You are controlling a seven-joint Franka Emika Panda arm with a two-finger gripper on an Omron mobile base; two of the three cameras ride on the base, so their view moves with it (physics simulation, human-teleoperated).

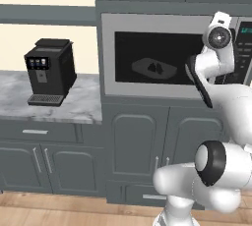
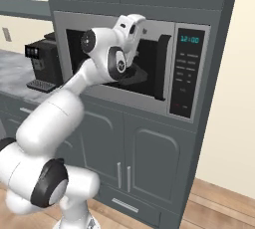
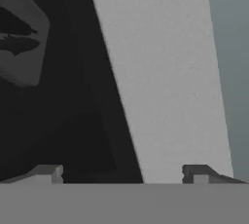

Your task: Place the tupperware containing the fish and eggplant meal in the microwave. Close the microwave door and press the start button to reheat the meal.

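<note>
The microwave [image 1: 170, 23] is built into the grey cabinet wall, with its black keypad and teal display [image 2: 189, 68] on the right. Its door [image 2: 107, 91] stands across the opening; whether it is fully latched I cannot tell. Through the dark window the tupperware [image 1: 142, 66] lies inside, holding the dark fish and eggplant meal [image 1: 156, 68]. My gripper [image 3: 121, 174] is open and empty, held close to the door's right side near the dark bar handle [image 2: 162, 66]. In the hand view the tupperware [image 3: 19, 38] shows dimly behind the glass, beside the silver frame [image 3: 160, 82].
A black coffee machine [image 1: 49, 70] stands on the marble counter [image 1: 74, 107] to the left. Grey cabinet doors [image 1: 138, 146] sit below the microwave and more above. The floor [image 1: 49, 210] is wood.
</note>
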